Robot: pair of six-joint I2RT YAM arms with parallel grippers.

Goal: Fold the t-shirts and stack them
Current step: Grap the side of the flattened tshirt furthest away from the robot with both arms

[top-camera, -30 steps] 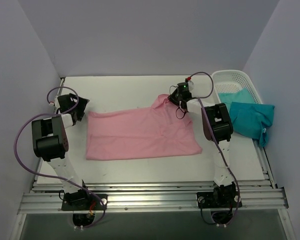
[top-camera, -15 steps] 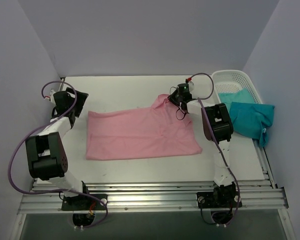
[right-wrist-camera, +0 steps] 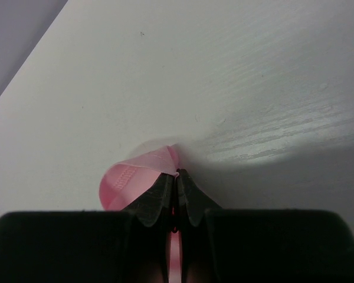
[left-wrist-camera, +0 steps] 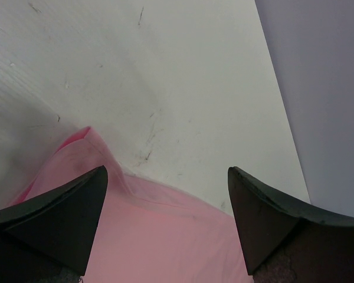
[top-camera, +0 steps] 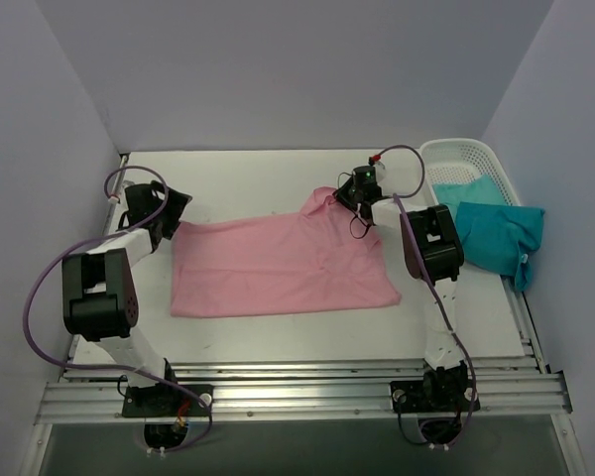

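The light pink t-shirt lies spread across the middle of the table. My right gripper is shut on its far right corner; in the right wrist view the pink hem curls out beside the closed fingertips. My left gripper is open, jaws wide apart, just above the shirt's far left corner. Pink cloth fills the space between the left fingers. Teal t-shirts lie at the right, partly in the basket.
A white lattice basket stands at the far right corner of the table with teal cloth hanging over its near rim. Walls close in the table on the left, back and right. Bare tabletop lies behind the pink shirt.
My left arm swung from the table's left edge toward the shirt, its gripper now at the shirt's far left corner. The right gripper and the shirt have not moved.
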